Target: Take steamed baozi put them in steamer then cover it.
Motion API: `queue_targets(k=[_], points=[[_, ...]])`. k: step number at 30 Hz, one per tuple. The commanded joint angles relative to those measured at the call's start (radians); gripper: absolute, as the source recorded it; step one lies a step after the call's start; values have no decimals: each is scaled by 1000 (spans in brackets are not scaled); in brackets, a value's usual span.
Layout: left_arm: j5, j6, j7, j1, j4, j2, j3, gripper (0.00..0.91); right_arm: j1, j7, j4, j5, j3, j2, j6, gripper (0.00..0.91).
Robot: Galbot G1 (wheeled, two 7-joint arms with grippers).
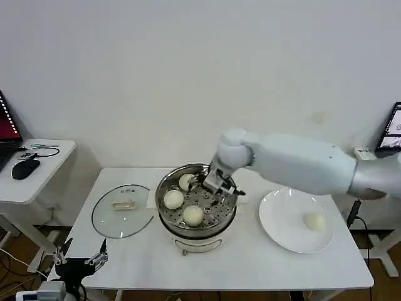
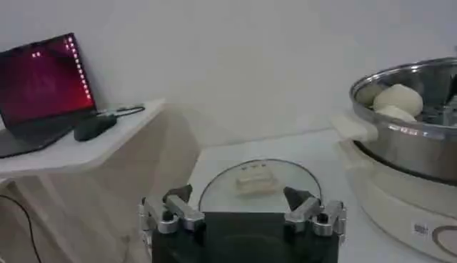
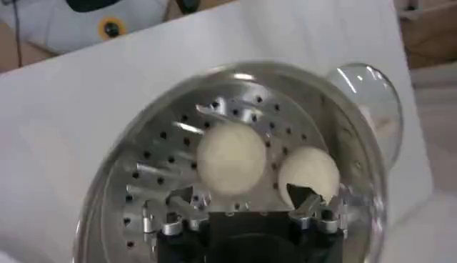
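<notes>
Fingers of the right gripper stand spread and empty over the steamer, three buns on its tray, while the last bun sits on the plate to its right, nearer this arm than the idle, open left gripper.

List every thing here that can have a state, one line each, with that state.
steamer: uncovered, three baozi on its perforated tray
cover: off, lying flat on the table beside the steamer
plate: holds one baozi
right gripper: open, empty, over the steamer tray
left gripper: open, empty, raised at the table's near left corner
laptop: screen on
</notes>
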Motion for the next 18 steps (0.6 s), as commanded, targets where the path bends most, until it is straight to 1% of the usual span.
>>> queue_targets(k=[1,2,3,6,8,9,12,14,15,16,17,18], points=[[-2,5,2,-22,2,40,7,907,54,-12,3,60,52,-318,-168,907],[-2,6,3,-25,2,45,9,907,59,-15,7,60,43,-378,-182,907],[-3,7,5,-30,2,54,11,907,60,-19,12,62,35,-398,-188,907],[-13,16,6,-43,3,80,18,907,42,-27,43,92,2,-563,-224,907],[-24,20,7,-50,2,100,23,907,11,-26,62,60,6,-616,-226,907],[-29,21,7,-55,2,106,22,907,-14,-26,69,52,14,-655,-225,907],[-42,21,8,-63,9,117,22,907,-85,-18,81,36,40,-732,-224,907],[-43,20,13,-66,13,119,31,907,-201,-20,65,14,131,-763,-215,907],[-44,20,13,-69,14,119,35,907,-243,-23,52,-13,181,-771,-207,907],[-43,19,13,-71,16,118,39,907,-327,-28,35,-35,237,-775,-197,907],[-43,20,14,-75,18,119,43,907,-419,-29,13,-59,326,-776,-186,907],[-43,20,15,-74,18,119,44,907,-463,-28,-7,-73,366,-771,-182,907]])
